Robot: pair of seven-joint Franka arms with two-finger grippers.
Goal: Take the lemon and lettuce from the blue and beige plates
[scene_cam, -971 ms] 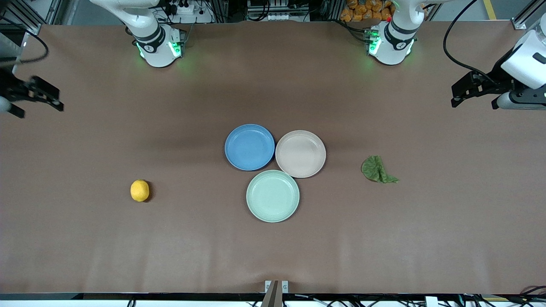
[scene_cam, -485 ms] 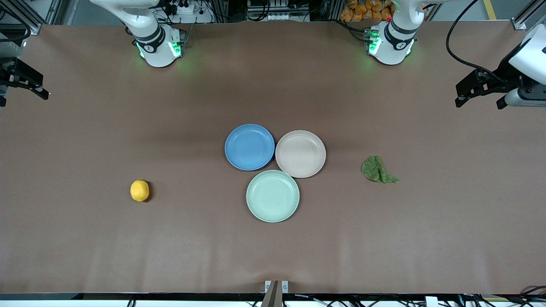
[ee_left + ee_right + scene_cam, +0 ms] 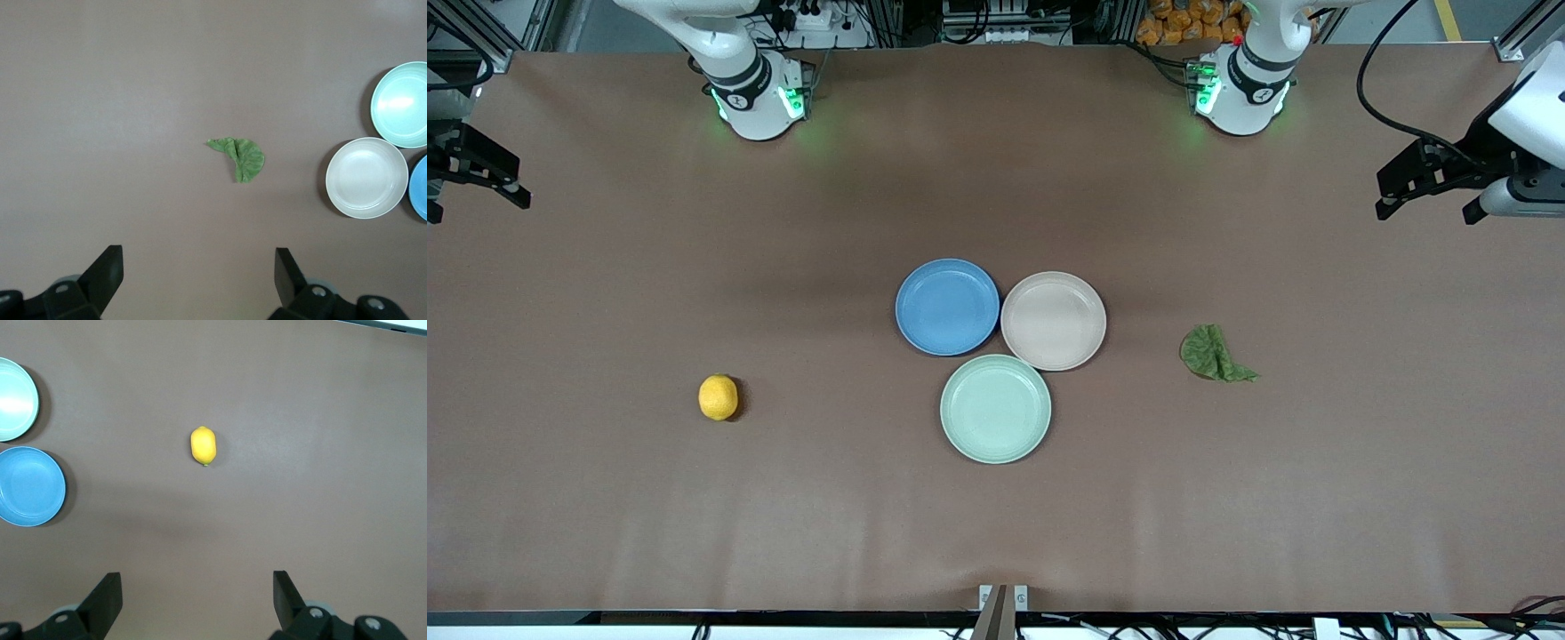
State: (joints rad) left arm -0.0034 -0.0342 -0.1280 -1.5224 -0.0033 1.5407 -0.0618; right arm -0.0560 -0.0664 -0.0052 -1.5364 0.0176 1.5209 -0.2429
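The right gripper (image 3: 480, 178) hangs high over its end of the table (image 3: 605, 516), fingers (image 3: 107, 600) wide, empty. The lemon (image 3: 719, 397) lies on the table toward that end. The blue plate (image 3: 947, 307), beige plate (image 3: 1054, 321) and mint plate (image 3: 996, 409) touch mid-table, all bare. The lettuce (image 3: 1214, 355) lies near the beige plate. The left gripper (image 3: 1423, 191) hangs likewise, fingers (image 3: 107, 277) wide.

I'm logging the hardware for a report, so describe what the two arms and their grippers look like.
Both arms are glossy white with black joint bands, and green lights glow at their bases. The left gripper and the right gripper are matte black, with flat, angular black fingers on bodies showing round grey screws. A black cable loops down to the left arm's wrist.
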